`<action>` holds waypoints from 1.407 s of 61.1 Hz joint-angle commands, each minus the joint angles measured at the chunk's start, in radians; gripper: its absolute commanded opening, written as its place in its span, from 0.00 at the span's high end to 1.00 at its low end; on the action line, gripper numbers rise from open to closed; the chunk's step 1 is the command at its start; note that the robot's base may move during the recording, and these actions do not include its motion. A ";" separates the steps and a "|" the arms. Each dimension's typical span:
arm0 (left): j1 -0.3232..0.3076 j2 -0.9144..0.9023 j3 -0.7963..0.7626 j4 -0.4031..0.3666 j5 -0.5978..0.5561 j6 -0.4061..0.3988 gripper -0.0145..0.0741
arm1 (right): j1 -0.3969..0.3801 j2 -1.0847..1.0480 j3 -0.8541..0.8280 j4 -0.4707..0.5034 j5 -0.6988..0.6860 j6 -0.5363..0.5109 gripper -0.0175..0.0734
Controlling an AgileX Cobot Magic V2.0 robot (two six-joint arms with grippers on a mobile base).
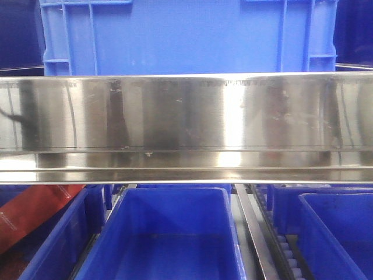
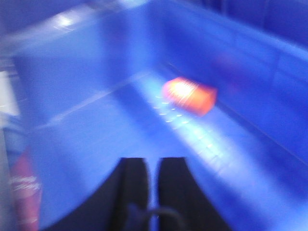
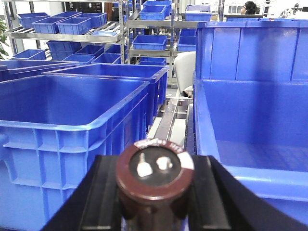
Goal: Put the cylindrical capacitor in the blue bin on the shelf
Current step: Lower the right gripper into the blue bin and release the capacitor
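In the right wrist view the cylindrical capacitor (image 3: 155, 175), dark brown with two pale terminals on its end face, sits clamped between the black fingers of my right gripper (image 3: 155, 163). It hangs over the gap between a blue bin (image 3: 72, 103) on the left and another blue bin (image 3: 250, 130) on the right. The left wrist view is blurred. There my left gripper (image 2: 153, 162) hangs inside a blue bin (image 2: 86, 134), its fingers (image 2: 134, 185) nearly together with nothing between them. The shelf (image 1: 186, 116) shows its shiny steel rail across the front view. Neither gripper appears in that view.
An orange-red thing (image 2: 188, 96) lies on the floor of the bin under my left gripper. A blue crate (image 1: 186, 35) stands above the rail, with more blue bins (image 1: 169, 233) below it. A roller track (image 3: 169, 120) runs between the bins. Further racks of blue bins stand behind.
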 commanded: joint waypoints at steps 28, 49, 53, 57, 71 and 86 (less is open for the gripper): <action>0.196 -0.784 0.747 -0.009 -0.135 -0.051 0.92 | 0.002 0.161 -0.152 0.000 0.000 -0.052 0.87; 0.254 -1.008 0.919 -0.009 -0.133 -0.054 0.96 | 0.218 0.604 -0.581 -0.002 0.086 -0.095 0.87; 0.254 -1.008 0.919 -0.009 -0.133 -0.054 0.96 | 0.258 0.720 -0.677 -0.005 0.122 -0.095 0.87; 0.254 -1.008 0.919 -0.009 -0.131 -0.054 0.96 | 0.292 0.825 -0.786 -0.005 0.174 -0.095 0.87; 0.254 -1.008 0.919 -0.009 -0.129 -0.054 0.96 | 0.320 1.176 -1.083 0.014 0.363 -0.095 0.87; 0.254 -1.008 0.919 -0.009 -0.107 -0.054 0.96 | 0.319 1.383 -1.175 0.014 0.392 -0.095 0.85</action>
